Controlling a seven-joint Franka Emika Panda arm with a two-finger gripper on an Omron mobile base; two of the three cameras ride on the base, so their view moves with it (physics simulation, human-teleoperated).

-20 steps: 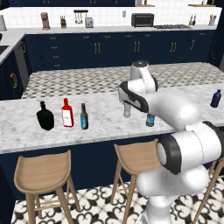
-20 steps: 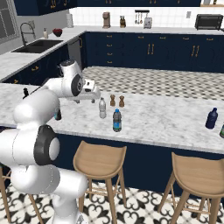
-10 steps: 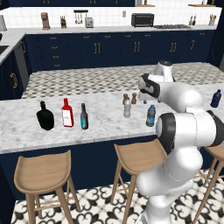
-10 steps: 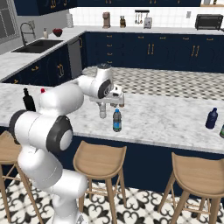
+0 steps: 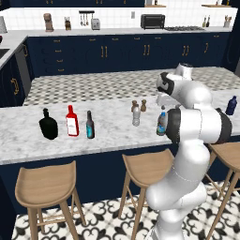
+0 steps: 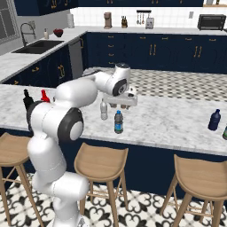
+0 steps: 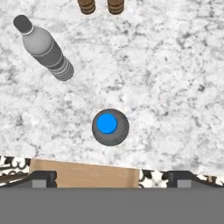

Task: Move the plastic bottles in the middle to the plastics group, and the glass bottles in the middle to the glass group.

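Arm's own white bulk covers part of the marble counter (image 5: 108,126) in both base views; in the left base view the forearm cuts off the right side of the blue-label bottle (image 5: 161,123). The gripper (image 6: 120,105) hangs under the white hand in the right base view, small and dark, its fingers hard to separate there. In the hand view the finger tips (image 7: 43,178) sit far apart at the lower corners with nothing between them: jaws spread wide, holding nothing. Taking the blue-label bottle as landmark: hand view looks straight down on its blue cap, the bottle a little ahead of the gap between the tips, well below the hand, no contact. The clear grey bottle (image 7: 44,49) stands upright up-left of it in that view, apart from it. Two brown shakers (image 7: 101,6) lie beyond, cut off by the top edge. A wooden stool (image 7: 85,176) shows just past the counter edge. In the left base view the slim dark bottle (image 5: 90,125) stands well left of the landmark, beside the red bottle (image 5: 71,121) and the squat black bottle (image 5: 48,125). The navy bottle (image 5: 231,105) stands far right of it.
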